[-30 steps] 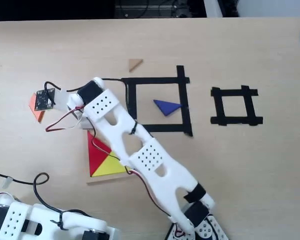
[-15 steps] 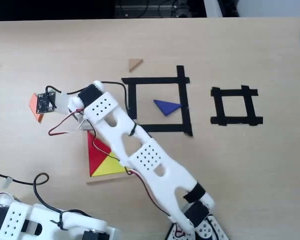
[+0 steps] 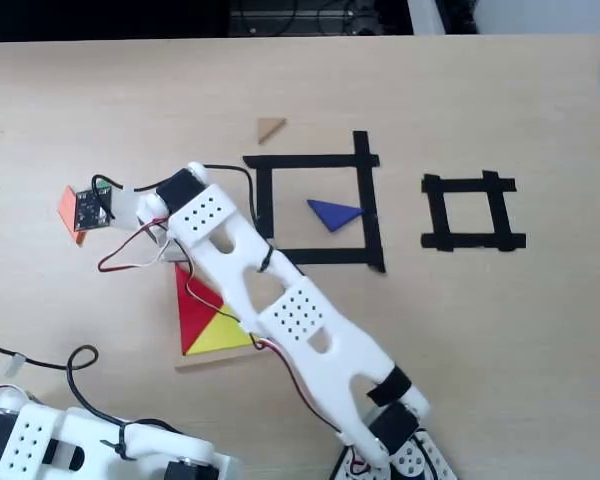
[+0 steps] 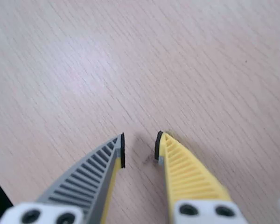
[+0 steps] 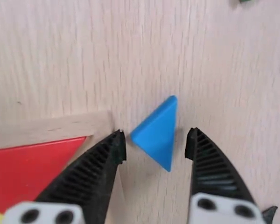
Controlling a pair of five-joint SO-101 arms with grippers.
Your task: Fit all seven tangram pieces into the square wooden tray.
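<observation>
On my table, the wooden tray holds a red piece and a yellow one. My right hand is spread open either side of the light blue triangle, just off the tray's corner. The left hand is open too, over bare table.

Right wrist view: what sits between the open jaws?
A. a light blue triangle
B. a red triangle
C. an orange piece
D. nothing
A: the light blue triangle lies between the open jaws of the right gripper, just beside the wooden tray.

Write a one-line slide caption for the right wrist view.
Open right gripper straddles a blue triangle beside the wooden tray holding a red piece.
</observation>
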